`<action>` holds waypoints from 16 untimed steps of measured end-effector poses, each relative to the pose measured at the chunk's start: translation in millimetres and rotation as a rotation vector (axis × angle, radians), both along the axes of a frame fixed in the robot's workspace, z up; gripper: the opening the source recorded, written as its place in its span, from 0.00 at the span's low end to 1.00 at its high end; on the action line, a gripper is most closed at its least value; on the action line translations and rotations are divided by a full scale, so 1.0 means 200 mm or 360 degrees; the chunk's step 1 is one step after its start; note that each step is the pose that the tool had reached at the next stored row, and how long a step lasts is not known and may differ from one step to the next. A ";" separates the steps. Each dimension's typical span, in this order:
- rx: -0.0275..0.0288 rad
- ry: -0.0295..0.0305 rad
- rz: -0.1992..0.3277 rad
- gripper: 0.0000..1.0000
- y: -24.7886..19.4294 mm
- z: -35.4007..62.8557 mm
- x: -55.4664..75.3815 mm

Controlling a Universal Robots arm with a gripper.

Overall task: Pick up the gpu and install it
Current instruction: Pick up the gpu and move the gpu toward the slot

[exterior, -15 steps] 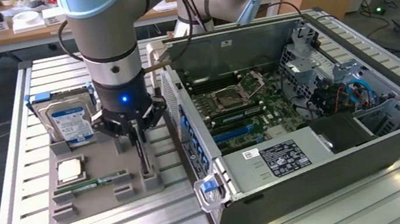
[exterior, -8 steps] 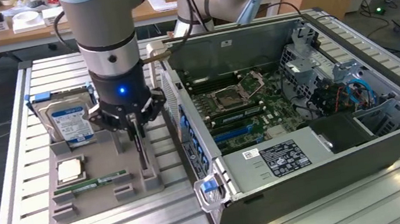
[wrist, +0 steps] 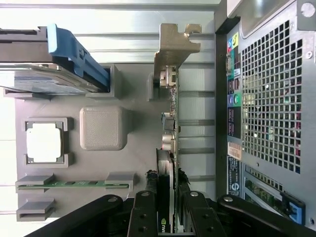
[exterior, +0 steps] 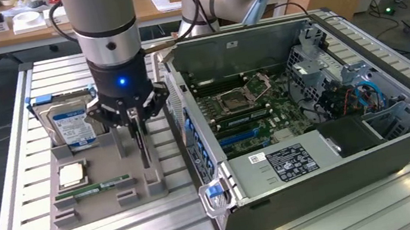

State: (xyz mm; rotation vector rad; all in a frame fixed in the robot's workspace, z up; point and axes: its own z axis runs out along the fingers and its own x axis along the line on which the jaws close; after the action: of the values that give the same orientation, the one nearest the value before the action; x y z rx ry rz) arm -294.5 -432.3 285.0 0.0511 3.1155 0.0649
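Note:
The gpu (exterior: 142, 145) is a thin dark card held on edge just above the grey holder tray (exterior: 81, 211), close to the open computer case (exterior: 401, 141). In the wrist view the gpu (wrist: 170, 128) runs away from the camera, with its silver bracket (wrist: 173, 44) at the far end. My gripper (exterior: 134, 114) is directly above it. The black fingers (wrist: 144, 212) press on both faces of the card's near end, so my gripper (wrist: 169, 217) is shut on it. The card's lower edge has come up out of the tray's slots.
On the tray stand a blue-labelled hard drive (exterior: 69, 125), a CPU (exterior: 73, 174) and a green RAM stick (exterior: 93, 188). The case lies open with the motherboard (exterior: 244, 109) exposed. Its perforated rear panel (wrist: 266, 98) is right beside the card.

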 end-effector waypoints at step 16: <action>0.00000 -0.00001 0.0000 0.26 0.001 0.251 0.00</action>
State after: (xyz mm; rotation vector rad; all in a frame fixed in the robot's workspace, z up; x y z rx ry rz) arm -294.5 -432.0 335.2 0.0511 3.1155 0.0649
